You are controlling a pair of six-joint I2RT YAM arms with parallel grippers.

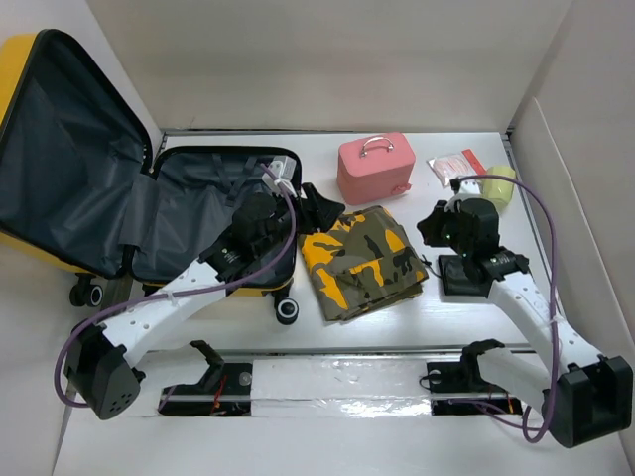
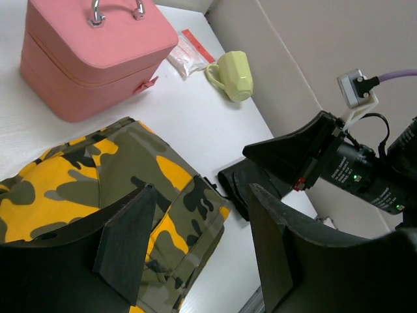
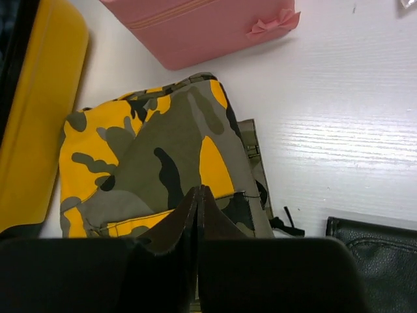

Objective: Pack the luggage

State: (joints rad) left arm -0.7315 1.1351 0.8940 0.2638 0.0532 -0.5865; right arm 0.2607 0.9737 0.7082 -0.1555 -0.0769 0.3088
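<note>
**Item 1.** Luggage [image 1: 69, 159]: large yellow hard-shell suitcase with dark grey fabric lining and black wheels. It lies open at the left of the overhead view. The lid leans into the upper left corner and the lower half lies flat on the white table [image 1: 397, 332].

**Item 2.** Folded camouflage garment [image 1: 362, 260] in orange, olive and black, at frame centre, just right of the suitcase.

**Item 3.** Small pink box-shaped case [image 1: 375, 167] with a metal handle, above the garment and near it.

**Item 4.** Pale yellow-green mug [image 1: 499, 186], upper right. A clear packet with red and white contents [image 1: 456, 164] lies just to its left.

**Item 5.** Flat black leather-look pouch [image 1: 464, 278], right of the garment and partly under the right arm.

**Item 6.** Left gripper [image 2: 199, 225]: jaws released and standing apart, with nothing between them. In the overhead view it sits at the garment's upper left corner, beside the suitcase rim. It does not touch the cloth.

**Item 7.** Right gripper [image 3: 197, 222]: fingers clenched flat against each other, empty. In the overhead view it sits right of the garment, above the pouch. Its own camera looks across the camouflage cloth toward the yellow shell at frame left.
</note>
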